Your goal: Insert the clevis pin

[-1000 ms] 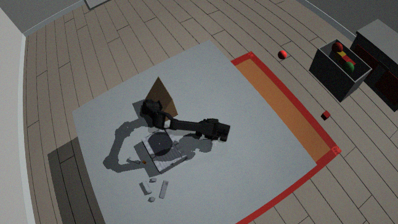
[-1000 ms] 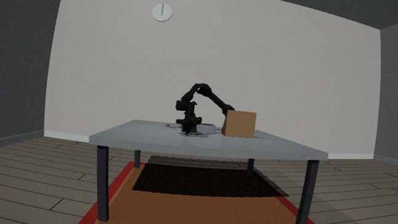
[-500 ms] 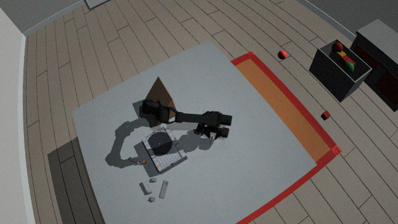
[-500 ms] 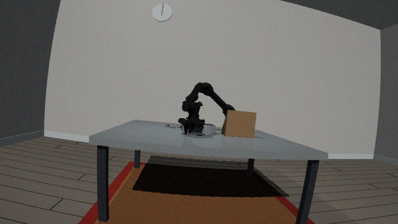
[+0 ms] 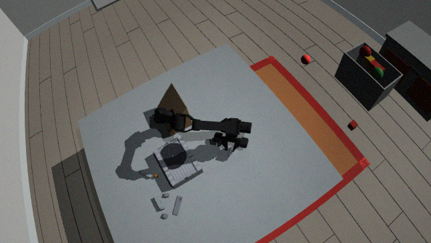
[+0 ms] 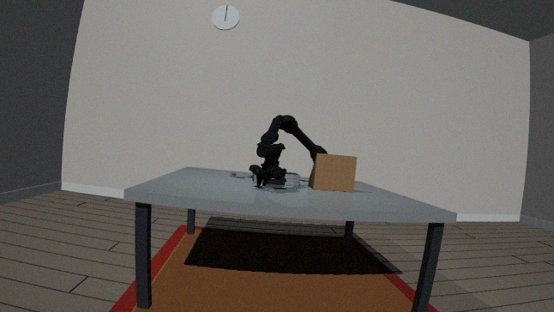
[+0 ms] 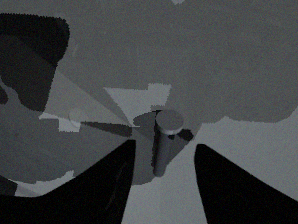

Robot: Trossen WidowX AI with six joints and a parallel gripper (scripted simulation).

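- Between the two fingertips, as the wrist view shows it, the steel pin (image 7: 169,121) appears with its round head toward the camera; its shank slants slightly and runs away from the lens.
- Jaws: partly apart. Bare gaps show on both sides of the shank, so the gripper (image 5: 229,149) (image 6: 260,183) (image 7: 165,149) has no grip on the pin. Whether the pin's far end touches the table cannot be told.
- Off to one side of the jaws, the rimmed tray (image 5: 173,185) rests on the table (image 5: 273,160) (image 6: 274,210). Jaws and pin are outside the tray.
- Inside that tray, on the same side of the jaws, the dark disc (image 5: 173,159) lies flat. Pin and disc are apart.
- Above the jaws, the black arm (image 5: 210,125) (image 6: 302,135) arches over from its mounting and bends down to the gripper. Clearance between fingertips and table: cannot tell.
- Farther from the jaws, beyond the tray, a small orange block (image 5: 155,175) sits just beside the tray. Past it lie loose grey pieces (image 5: 177,205), two long and two short.
- Across from the jaws, near the arm's mounting, stands a brown wedge (image 5: 171,100) (image 6: 334,172).
- Well apart from the jaws, on the floor, note a red ball (image 5: 305,59) and an open bin (image 5: 353,80).
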